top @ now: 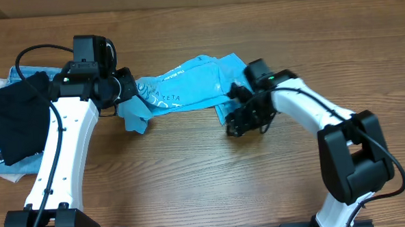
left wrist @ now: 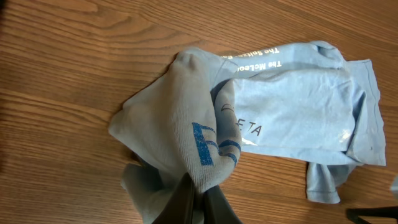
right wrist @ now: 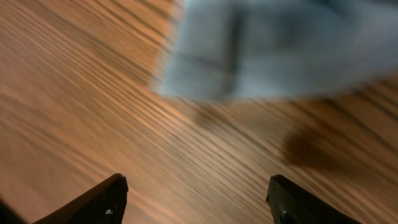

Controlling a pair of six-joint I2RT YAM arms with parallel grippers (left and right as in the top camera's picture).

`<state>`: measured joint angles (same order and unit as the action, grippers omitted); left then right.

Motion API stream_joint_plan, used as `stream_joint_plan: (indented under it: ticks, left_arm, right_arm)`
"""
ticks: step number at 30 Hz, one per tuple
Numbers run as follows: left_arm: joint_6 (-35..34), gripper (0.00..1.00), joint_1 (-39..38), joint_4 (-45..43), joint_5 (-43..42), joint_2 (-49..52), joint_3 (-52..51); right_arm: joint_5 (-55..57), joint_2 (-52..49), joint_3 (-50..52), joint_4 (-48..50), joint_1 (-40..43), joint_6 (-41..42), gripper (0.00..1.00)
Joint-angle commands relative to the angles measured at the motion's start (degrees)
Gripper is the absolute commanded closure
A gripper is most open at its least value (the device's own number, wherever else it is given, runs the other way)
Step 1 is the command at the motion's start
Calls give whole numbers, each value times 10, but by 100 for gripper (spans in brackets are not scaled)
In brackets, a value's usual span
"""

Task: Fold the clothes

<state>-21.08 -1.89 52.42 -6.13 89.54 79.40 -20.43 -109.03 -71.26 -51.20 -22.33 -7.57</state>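
T-shirt [left wrist: 292, 106]: nearest fold pinched in L gripper [left wrist: 198, 198], jaws pressed together on cloth; body trails crumpled across table [left wrist: 62, 62]; beyond, R gripper [right wrist: 196, 186] spread wide, empty; fabric soft, light, limp; prob. best taken at hem/shoulder corners.

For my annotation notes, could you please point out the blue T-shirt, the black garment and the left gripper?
blue T-shirt [top: 187, 85]: overhead view, lettered middle panel.
black garment [top: 14, 122]: overhead view, middle of the cloth.
left gripper [left wrist: 200, 198]: left wrist view, between its fingertips, pinching the T-shirt.
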Motion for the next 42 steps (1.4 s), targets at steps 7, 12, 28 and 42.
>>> stream_joint_plan:
  ticks: [7, 12, 28, 42]
  left_arm:
    - [-1, 95, -4, 1, 9, 5, -3]
    - [-1, 94, -4, 1, 8, 5, -3]
    - [3, 94, -4, 1, 8, 5, -3]
    - [3, 93, -4, 3, 8, 5, -3]
  right_arm:
    - [65, -4, 1, 50, -49, 217, 31]
    - [54, -5, 1, 59, -50, 290, 33]
    - [45, -24, 1, 120, -93, 462, 32]
    - [122, -24, 1, 122, -100, 513, 30]
